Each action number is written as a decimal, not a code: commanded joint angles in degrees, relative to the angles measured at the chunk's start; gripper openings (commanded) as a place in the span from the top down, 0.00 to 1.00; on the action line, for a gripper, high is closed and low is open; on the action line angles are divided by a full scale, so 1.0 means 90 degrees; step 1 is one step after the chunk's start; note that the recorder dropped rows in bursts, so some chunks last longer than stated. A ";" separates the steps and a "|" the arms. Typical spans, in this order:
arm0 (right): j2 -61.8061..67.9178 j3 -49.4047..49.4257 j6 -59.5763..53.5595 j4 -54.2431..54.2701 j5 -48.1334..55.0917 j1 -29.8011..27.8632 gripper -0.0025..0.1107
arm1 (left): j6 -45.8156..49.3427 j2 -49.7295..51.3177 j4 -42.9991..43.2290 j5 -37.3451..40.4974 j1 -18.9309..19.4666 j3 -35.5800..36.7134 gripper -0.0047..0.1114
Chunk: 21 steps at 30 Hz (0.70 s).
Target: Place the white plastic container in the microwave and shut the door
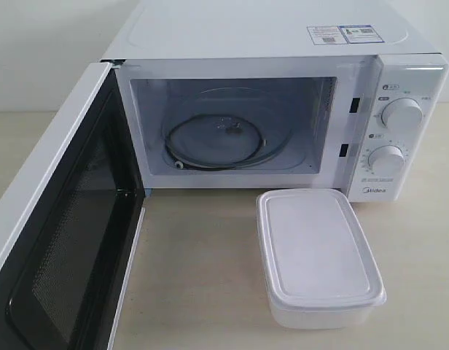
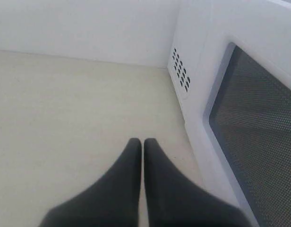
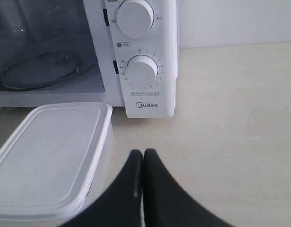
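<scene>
exterior view: the large white midea countertop microwave (image 1: 268,33) stands on the pale beige surface (image 1: 202,277). its white door (image 1: 71,240) is swung wide open to the left, with the black perforated inner face exposed. a round glass turntable (image 1: 221,142) lies in the cavity. the rectangular translucent-white plastic container (image 1: 315,251), lid on, sits upright on the surface outside the cavity, just in front of the microwave and below the two round white dials (image 1: 401,114).

right wrist view: the black right gripper (image 3: 140,152) has its jaws pressed together on nothing, just beside the container.

left wrist view: the black left gripper (image 2: 140,142) is likewise closed and empty, over bare surface near the door's dark meshed window (image 2: 259,127).
</scene>
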 commanded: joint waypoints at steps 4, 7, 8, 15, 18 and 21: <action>-0.0034 0.0002 -0.0017 0.0023 -0.0251 -0.0010 0.98 | 0.0015 -0.0014 -0.0061 -0.0012 0.0022 0.0025 0.92; -0.0034 0.0002 -0.0017 0.0023 -0.0343 -0.0010 0.98 | 0.0015 -0.0014 -0.0061 -0.0012 0.0022 0.0025 0.92; -0.0034 0.0002 -0.0017 0.0023 -0.0358 -0.0010 0.98 | 0.0015 -0.0014 -0.0061 -0.0012 0.0022 0.0025 0.92; -0.0034 0.0002 -0.0017 0.0023 -0.2015 -0.0010 0.98 | 0.0015 -0.0014 -0.0061 -0.0012 0.0022 0.0025 0.92; -0.0034 0.0002 -0.0133 0.0023 -0.4343 -0.0010 0.98 | 0.0015 -0.0014 -0.0061 -0.0012 0.0022 0.0025 0.92; 0.0275 -0.0753 -0.0677 0.0023 -0.4327 -0.0010 0.98 | 0.0015 -0.0014 -0.0061 -0.0012 0.0022 0.0025 0.92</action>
